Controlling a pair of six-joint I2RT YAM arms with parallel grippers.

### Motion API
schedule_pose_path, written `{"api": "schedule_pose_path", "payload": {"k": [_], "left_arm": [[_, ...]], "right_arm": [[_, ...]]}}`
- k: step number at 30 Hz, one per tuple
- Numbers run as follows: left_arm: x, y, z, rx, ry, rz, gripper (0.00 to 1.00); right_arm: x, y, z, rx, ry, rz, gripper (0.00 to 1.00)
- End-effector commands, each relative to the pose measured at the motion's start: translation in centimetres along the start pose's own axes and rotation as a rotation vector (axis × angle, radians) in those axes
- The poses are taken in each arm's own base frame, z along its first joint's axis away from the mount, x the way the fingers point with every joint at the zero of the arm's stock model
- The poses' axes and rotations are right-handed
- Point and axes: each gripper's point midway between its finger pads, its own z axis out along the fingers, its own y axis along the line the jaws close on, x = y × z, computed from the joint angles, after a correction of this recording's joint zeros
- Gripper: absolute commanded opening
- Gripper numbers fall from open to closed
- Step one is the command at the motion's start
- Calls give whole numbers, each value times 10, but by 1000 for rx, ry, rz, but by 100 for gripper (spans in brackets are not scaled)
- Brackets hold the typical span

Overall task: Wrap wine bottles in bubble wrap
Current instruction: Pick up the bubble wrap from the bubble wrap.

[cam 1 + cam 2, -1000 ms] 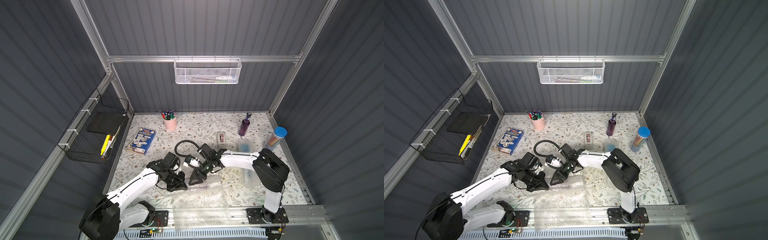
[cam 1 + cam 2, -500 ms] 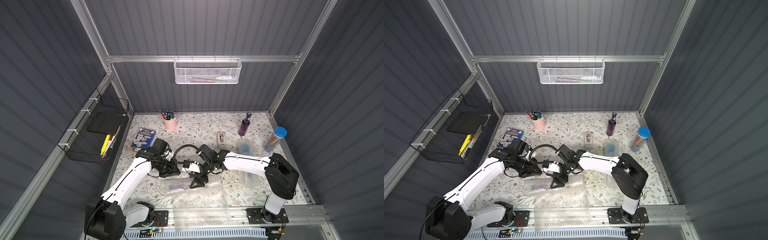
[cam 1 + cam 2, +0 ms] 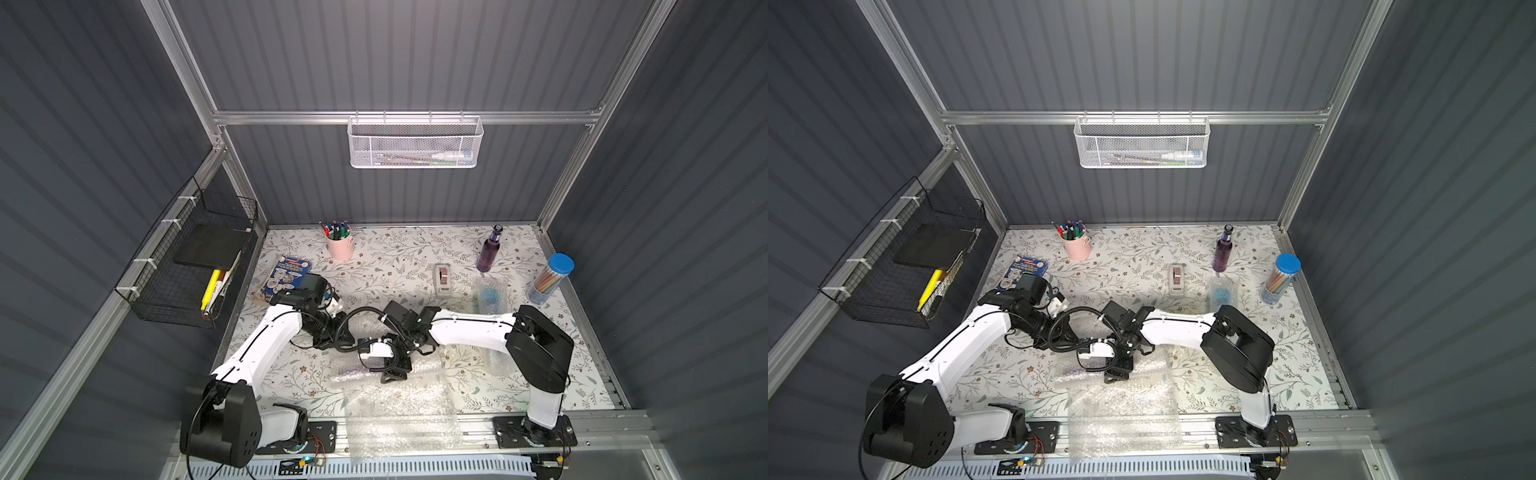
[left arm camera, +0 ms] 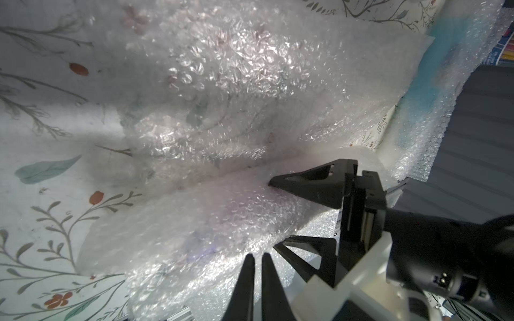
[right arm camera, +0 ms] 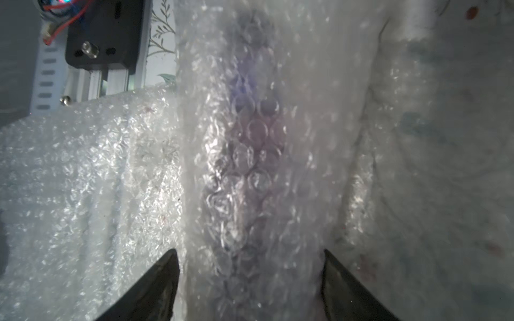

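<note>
at the left gripper (image 4: 257, 257): pinched narrow, nothing seen between. mid-table, under wrap (image 4: 222, 216): a purple bottle (image 5: 250, 125), rolled up. at the right gripper (image 5: 249, 254): spread wide astride it, touch unclear. further right: blue bottle (image 3: 491, 296) lying already wrapped; second purple bottle (image 3: 487, 254) bare, upright at the back. by the look, two of three covered, one left.

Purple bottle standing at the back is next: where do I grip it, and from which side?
Probably the purple bottle by its wide body, below the slim neck, jaws level, coming from the front. It stands upright and free; pass above the wrapped blue bottle lying just before it.
</note>
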Motion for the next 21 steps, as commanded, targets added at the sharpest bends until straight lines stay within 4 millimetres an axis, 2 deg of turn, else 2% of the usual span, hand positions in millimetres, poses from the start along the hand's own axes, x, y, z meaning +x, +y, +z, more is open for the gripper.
{"api": "schedule_pose_path", "payload": {"k": [1, 7, 15, 21], "left_arm": [[-7, -6, -2, 30, -8, 42, 10], [-8, -2, 0, 30, -8, 40, 10], [-11, -2, -1, 36, -7, 42, 10], [-14, -5, -4, 37, -10, 50, 9]], "right_arm": [[30, -1, 3, 97, 150, -65, 77], [33, -6, 5, 209, 206, -127, 71], [18, -13, -3, 280, 167, -121, 50], [8, -13, -15, 313, 116, -102, 42]]}}
